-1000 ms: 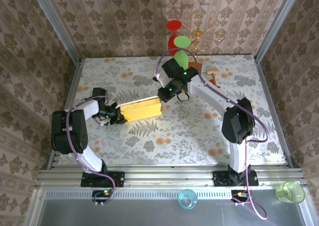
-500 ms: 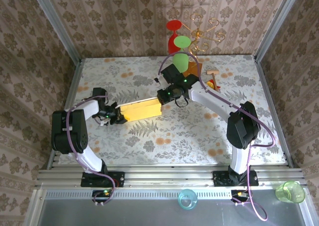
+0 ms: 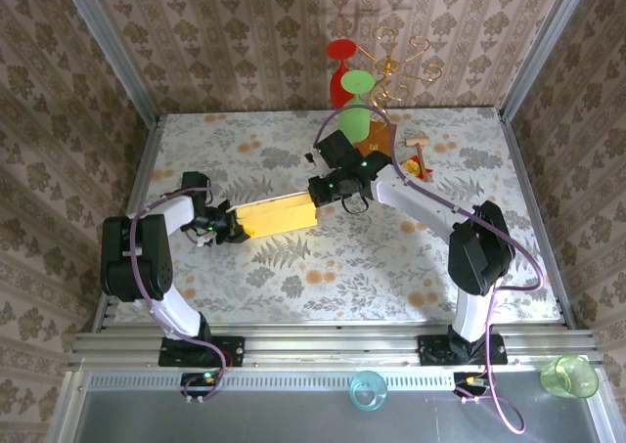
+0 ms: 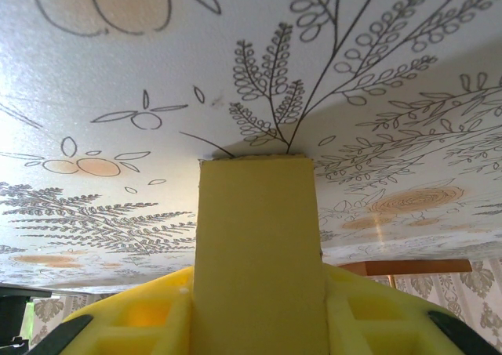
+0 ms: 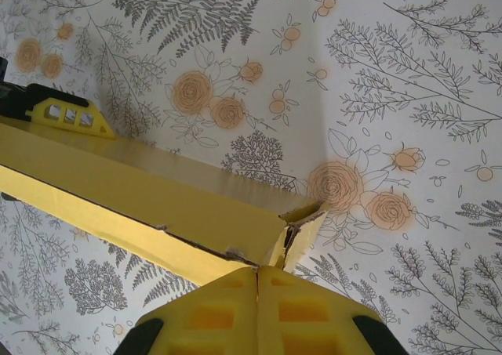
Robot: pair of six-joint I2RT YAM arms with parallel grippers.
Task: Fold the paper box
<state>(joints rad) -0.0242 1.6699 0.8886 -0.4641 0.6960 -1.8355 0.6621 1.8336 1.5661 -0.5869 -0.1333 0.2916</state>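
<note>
- Left gripper [image 3: 232,226] grips the left end of the paper box [image 3: 279,213]; yellow card fills the gap between its jaws
- Box spans mid-table (long side running left to right)
- Right gripper [image 3: 323,191], jaws clenched together, sits at the box's right corner

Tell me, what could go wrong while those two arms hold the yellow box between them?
1. The paper box has a ragged, creased corner right at the shut right gripper; more force there might tear it.
2. The left gripper pinches the box across its end, so the thin card could slip out or buckle.
3. The right arm works close to a green goblet behind it and might knock it.
</note>
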